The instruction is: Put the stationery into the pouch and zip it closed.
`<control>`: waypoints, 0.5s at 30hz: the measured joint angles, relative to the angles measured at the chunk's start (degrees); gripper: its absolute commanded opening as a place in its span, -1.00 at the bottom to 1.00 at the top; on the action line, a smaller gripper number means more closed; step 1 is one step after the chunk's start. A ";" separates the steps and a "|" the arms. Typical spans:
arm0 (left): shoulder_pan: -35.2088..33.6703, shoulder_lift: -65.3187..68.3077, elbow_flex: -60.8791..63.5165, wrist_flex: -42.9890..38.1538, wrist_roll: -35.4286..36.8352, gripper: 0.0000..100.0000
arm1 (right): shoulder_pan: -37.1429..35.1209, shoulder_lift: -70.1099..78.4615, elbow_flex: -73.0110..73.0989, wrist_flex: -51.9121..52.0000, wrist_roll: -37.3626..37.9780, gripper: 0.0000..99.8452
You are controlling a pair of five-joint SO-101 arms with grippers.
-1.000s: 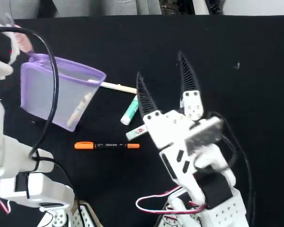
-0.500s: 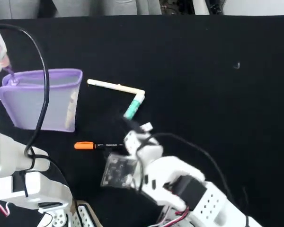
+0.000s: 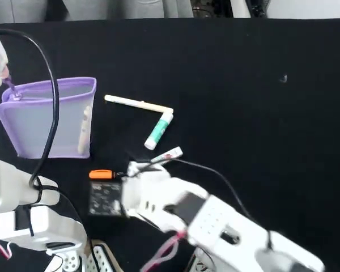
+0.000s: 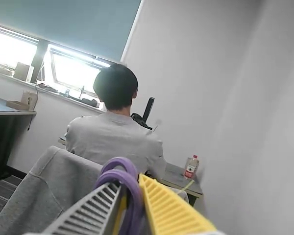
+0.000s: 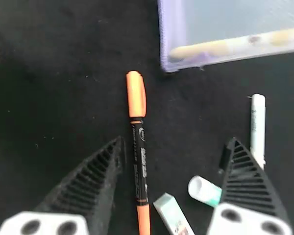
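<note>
The purple pouch (image 3: 45,119) hangs at the table's left, with a cream pen (image 3: 85,129) inside it. My left gripper (image 3: 4,79) holds it at its top corner; the left wrist view shows that gripper (image 4: 130,193) shut on the pouch's purple loop (image 4: 118,169). Loose on the black table lie a cream pen (image 3: 139,103), a green-and-white stick (image 3: 158,130), a small eraser (image 3: 168,154) and an orange marker (image 3: 101,174). My right gripper (image 5: 175,142) is open, its fingers either side of the orange marker (image 5: 137,142). The pouch (image 5: 225,24) lies just beyond.
The right arm (image 3: 175,207) stretches across the front of the table and covers most of the orange marker. The left arm's base (image 3: 28,221) and black cable (image 3: 54,113) stand at the front left. The black table (image 3: 260,113) is bare on the right.
The right arm swung from the table's middle down and left to the orange marker. The pouch, tilted before, now hangs squarer and farther left in the left gripper.
</note>
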 measured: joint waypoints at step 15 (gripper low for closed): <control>0.00 0.00 0.00 0.00 0.00 -0.94 | -0.09 57.93 -33.67 1.76 6.86 -0.57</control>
